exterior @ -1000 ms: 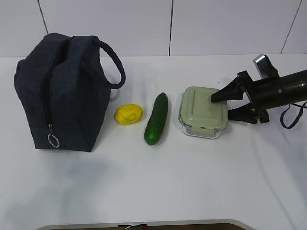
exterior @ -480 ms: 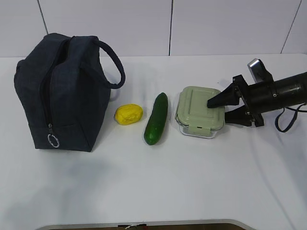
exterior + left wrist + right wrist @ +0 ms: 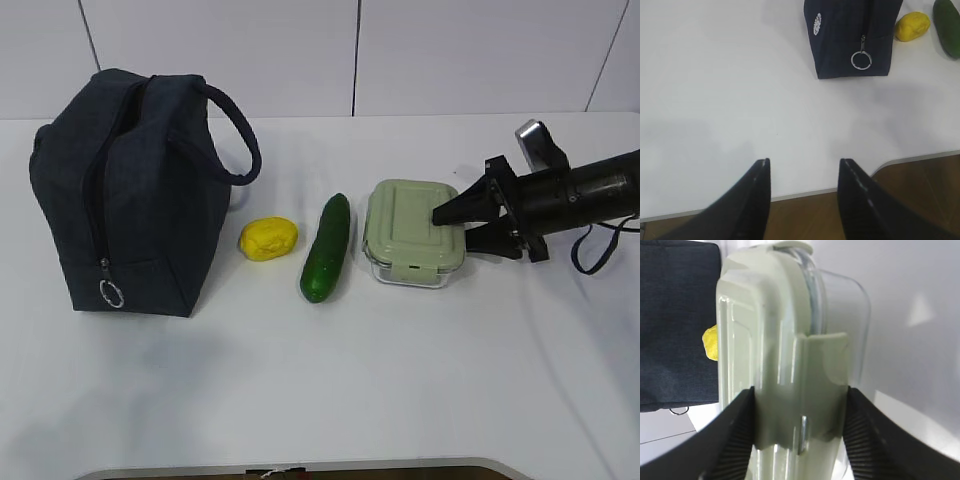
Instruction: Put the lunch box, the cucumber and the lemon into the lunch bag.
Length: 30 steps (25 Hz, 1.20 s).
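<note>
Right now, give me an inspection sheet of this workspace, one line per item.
Surface: white table, bare in front; its front edge shows in the left wrist view.
Lunch bag: upright at the left, zipper ring pull hanging low at its front.
Lemon: on the table just right of the bag.
Cucumber: lying between the lemon and the lunch box.
Lunch box: green lid on, its right end between the right hand's fingers.
Clutter: nothing seen.
Right hand: closed on the lunch box.
Left hand: open, holding nothing, above the table's near edge.
Cables: black loop below the right arm.
Surroundings: white panelled wall behind.
</note>
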Available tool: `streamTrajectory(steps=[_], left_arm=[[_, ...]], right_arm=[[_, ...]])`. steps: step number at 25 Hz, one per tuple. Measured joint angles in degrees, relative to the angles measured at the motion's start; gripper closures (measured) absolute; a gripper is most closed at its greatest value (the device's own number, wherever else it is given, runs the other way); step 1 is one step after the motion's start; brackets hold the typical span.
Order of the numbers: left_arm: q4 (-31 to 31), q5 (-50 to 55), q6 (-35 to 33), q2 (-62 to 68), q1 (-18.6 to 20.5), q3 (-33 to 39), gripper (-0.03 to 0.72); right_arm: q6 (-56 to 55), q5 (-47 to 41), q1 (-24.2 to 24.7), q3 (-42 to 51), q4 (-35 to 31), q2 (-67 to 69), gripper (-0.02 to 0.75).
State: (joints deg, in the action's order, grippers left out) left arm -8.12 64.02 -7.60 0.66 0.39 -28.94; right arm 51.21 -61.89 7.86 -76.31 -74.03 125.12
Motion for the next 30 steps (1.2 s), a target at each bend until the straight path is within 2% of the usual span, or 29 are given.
streamTrajectory(steps=[22,30], left_arm=[[0.0,0.0,0.0,0.0,0.0,0.0,0.373],[0.0,0.0,0.0,0.0,0.0,0.0,0.373]], right_arm=[[0.69,-0.04,0.0,0.0,-0.28,0.0,0.349],[1.37,-2.36,0.0,0.0,-2.77,0.58,0.35]])
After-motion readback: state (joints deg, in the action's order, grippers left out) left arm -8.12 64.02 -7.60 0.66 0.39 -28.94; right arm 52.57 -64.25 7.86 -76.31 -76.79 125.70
